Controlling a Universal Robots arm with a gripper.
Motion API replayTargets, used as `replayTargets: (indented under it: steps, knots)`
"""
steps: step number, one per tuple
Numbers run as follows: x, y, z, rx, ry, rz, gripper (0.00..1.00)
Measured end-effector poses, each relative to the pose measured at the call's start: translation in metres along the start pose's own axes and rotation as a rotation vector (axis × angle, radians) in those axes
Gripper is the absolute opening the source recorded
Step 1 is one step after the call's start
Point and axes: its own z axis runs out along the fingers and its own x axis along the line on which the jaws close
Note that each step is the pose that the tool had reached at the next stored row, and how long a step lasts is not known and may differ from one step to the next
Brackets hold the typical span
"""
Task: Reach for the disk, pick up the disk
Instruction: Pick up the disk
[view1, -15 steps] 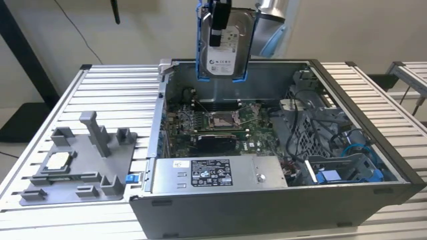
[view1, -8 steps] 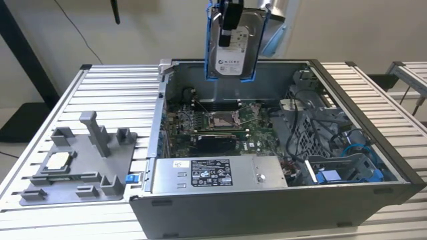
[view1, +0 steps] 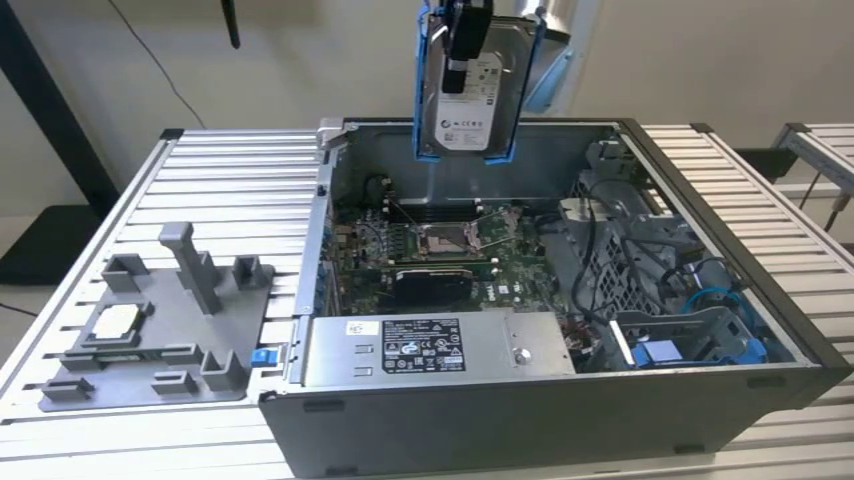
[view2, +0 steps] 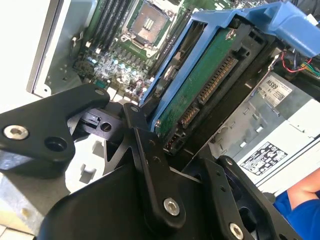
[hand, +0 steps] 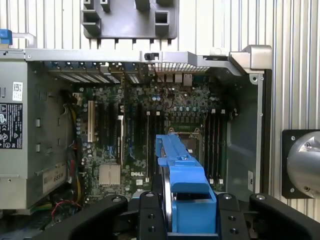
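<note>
Disk (view1: 470, 110) (blue-framed) in gripper (view1: 463, 45), above case (view1: 534, 410)

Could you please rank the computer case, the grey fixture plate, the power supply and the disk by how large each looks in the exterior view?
1. Computer case, by far the largest.
2. Grey fixture plate.
3. Power supply.
4. Disk.

The disk hangs above the case in the gripper, partly cropped and possibly nearer the camera, so its rank against the power supply is unsure.

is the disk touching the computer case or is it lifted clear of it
Apart. In the exterior view the disk hangs upright in the hand, well above the open computer case, with the back wall showing below its lower edge.
</note>
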Motion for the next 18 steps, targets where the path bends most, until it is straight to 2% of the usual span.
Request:
replayTargets:
  steps: [5,10,18]
  knots:
    - [0.0006,-0.0002,0.0,0.0,-0.0001,0.0,0.0]
    - [0.0047,-0.0007,0.0,0.0,0.0,0.0,0.0]
    - [0.0254,-0.0044,-0.0005,-0.0026,0.0001,0.0,0.0]
